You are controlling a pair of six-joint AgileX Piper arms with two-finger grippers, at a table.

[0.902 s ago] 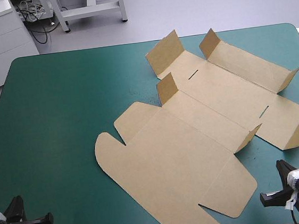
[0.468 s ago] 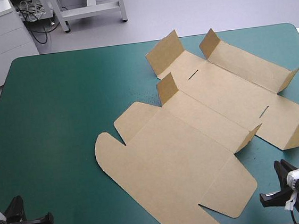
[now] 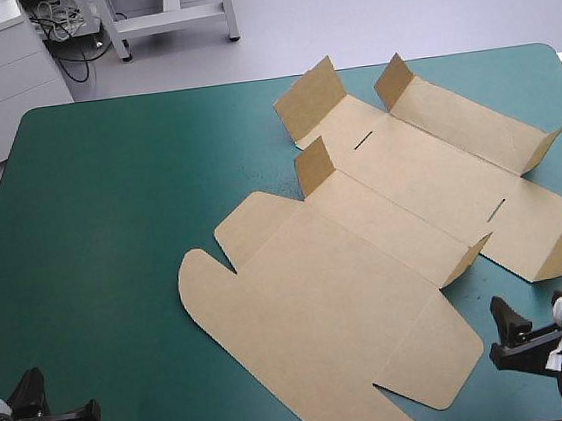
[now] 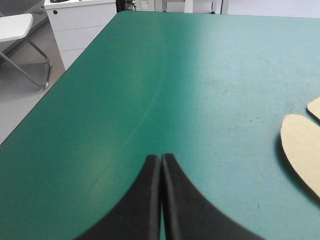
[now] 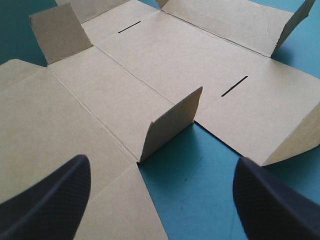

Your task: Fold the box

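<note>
The right gripper (image 3: 494, 327) edges closer to the flat brown cardboard box (image 3: 367, 262), fingers wide; the left gripper (image 4: 161, 157), farther off, fingers together.

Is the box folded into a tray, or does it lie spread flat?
Spread flat. The box lies open on the teal-green cover; only its small flaps stand up, and no walls are tucked.

Right tool (image 5: 162, 162) agape (left tool (image 4: 161, 158) tight)
</note>
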